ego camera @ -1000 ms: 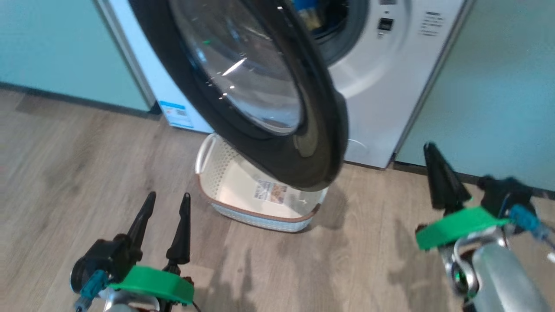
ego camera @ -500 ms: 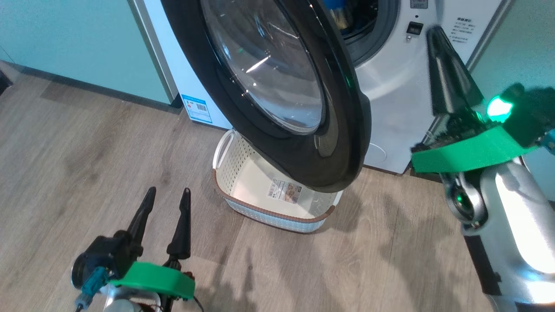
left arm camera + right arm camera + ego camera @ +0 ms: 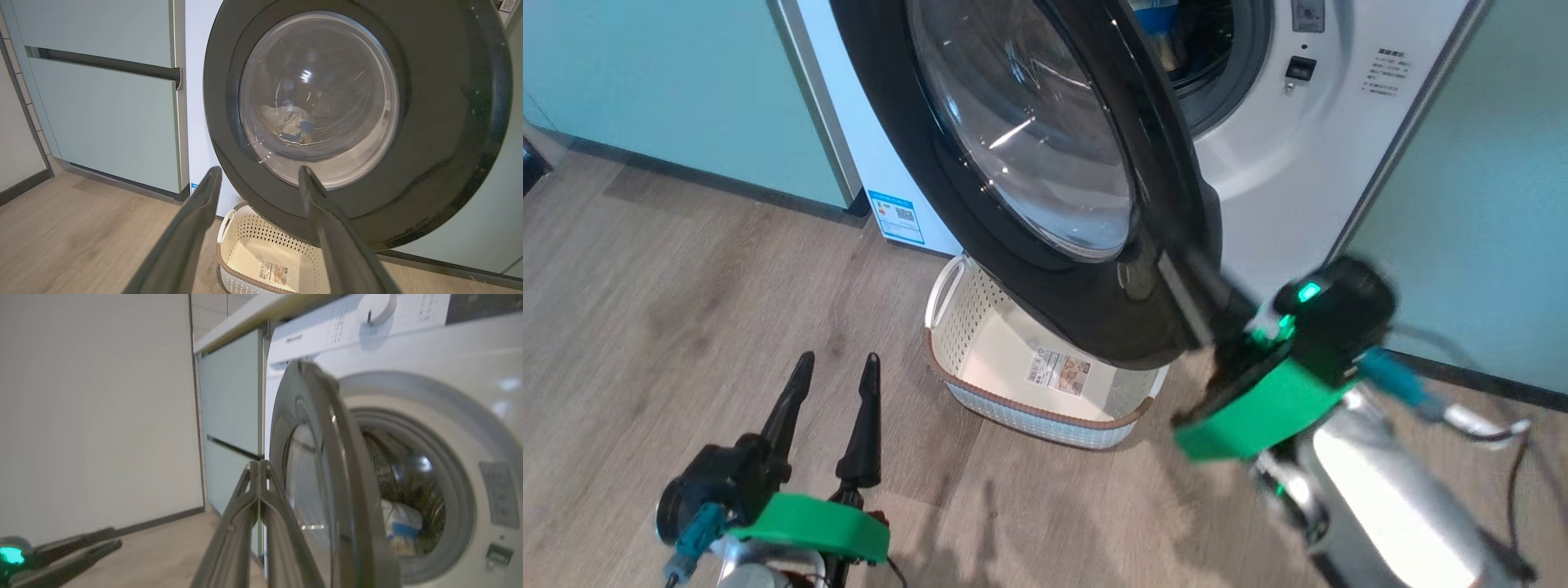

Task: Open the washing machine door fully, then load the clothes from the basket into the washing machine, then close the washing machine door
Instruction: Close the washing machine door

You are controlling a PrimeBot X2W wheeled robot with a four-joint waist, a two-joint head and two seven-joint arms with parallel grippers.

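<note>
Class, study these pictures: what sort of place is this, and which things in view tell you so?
Most likely a home laundry or utility corner: a white front-loading washing machine stands built in between pale green cabinets, with a cream basket on the wood-look floor before it.

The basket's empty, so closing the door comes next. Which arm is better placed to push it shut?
Right, probably. The right gripper, fingers shut, is up by the free edge of the washing machine door, in line to push. The left gripper hangs open, low over the floor, short of the basket.
</note>
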